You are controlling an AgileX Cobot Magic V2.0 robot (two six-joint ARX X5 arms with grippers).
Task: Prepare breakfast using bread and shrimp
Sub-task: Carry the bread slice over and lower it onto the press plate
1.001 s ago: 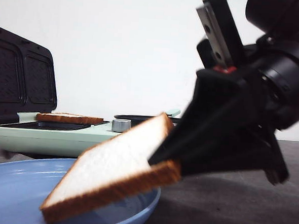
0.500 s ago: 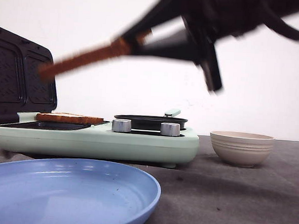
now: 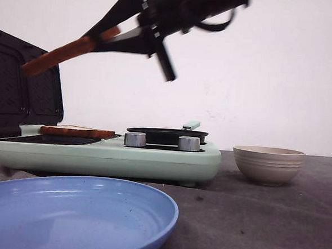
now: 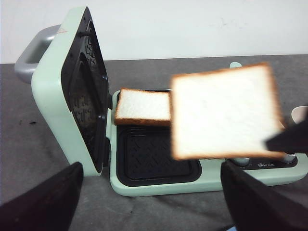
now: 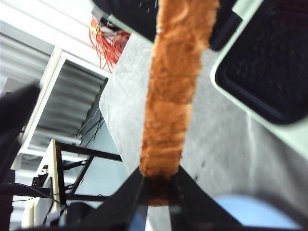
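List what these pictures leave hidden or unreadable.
- Beige bowl: front view is level with its rim, so its contents are hidden; no shrimp shows anywhere.
- Black pan: front view shows it side-on, inside unseen.
- Right end effector: motion-blurred in front view.
- Left end effector: only dark finger edges at the wrist frame's border; opening unreadable.
- Blue plate: cut off by the frame edge.

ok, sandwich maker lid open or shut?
Open. The lid stands upright off the base, dark plates exposed, one bread slice lying inside.
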